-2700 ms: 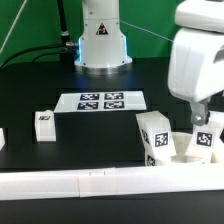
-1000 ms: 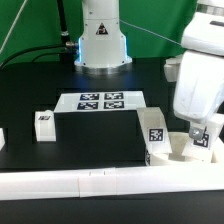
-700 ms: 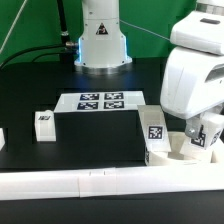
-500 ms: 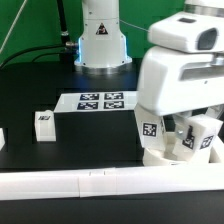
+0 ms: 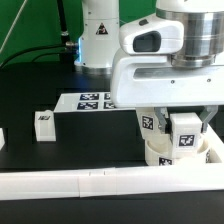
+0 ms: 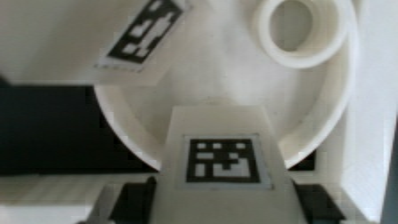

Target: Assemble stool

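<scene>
The arm [image 5: 170, 70] bent low over the round seat [image 5: 152, 154] at the exterior view's right of the surface [image 5: 80, 145]. Its tool [image 6: 219, 196] was clamped on an upright held leg [image 6: 219, 135] above the seat. A second leg [image 5: 148, 122] stood beside it. A third leg [image 5: 43, 122] sat well apart. Each bore a black-and-white square tag.

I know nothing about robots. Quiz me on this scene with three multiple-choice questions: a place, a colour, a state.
1. Where does the loose leg lie, relative to the seat disc? A on it; B apart, toward the exterior view's left; C under it.
2. The table is: A black; B white; C green.
3. The tool is: A open and empty; B shut on a second leg; C out of view.
B: it sits alone on the table. A: the bare surface shows black. B: the second leg sits between its fingers.
</scene>
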Motion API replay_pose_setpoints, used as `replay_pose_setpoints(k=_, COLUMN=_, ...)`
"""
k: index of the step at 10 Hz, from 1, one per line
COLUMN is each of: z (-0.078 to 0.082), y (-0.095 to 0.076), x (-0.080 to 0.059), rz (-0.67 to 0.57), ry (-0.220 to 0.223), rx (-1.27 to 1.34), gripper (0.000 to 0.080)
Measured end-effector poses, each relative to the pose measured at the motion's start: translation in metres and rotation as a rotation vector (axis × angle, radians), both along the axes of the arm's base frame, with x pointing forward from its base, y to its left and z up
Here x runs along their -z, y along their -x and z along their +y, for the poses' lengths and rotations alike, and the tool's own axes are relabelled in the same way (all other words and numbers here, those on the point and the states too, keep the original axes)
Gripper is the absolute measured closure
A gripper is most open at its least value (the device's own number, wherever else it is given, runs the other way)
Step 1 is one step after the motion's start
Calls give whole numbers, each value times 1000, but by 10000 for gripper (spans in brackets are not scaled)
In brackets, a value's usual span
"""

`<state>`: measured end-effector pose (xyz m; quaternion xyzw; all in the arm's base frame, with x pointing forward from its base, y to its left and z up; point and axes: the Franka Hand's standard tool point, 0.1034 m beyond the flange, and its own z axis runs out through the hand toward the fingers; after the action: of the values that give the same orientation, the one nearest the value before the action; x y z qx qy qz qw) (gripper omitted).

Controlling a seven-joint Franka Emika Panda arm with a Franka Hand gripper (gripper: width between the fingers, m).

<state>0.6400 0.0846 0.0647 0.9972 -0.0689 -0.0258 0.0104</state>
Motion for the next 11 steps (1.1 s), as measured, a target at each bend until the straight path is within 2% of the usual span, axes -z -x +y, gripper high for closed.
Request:
replay_pose_setpoints(k=2, z=-1, y=-1, x=1, rz=-10, ry=11, rx=169, gripper=462)
replay_pose_setpoints(k=3, z=-5, y=-11, x=-1, rz=-66, ry=32, rx=337, gripper=462)
replay_pose_setpoints(k=5, z=-14, y=-10, x=0, rz=-92, ry=43, rx=629, gripper=462)
replay_pose_setpoints(k=6, z=-22, y=-6, x=2, rz=-86, ry=-3, rx=801, gripper=462)
replay_pose_setpoints(k=7, z=-26, y=-3, x=2, rz=-91, ry=-31, rx=879, gripper=462)
replay_pose_setpoints(k=11, z=-29, y=5, x=2, rz=-78, ry=-11, rx=1133, gripper=461)
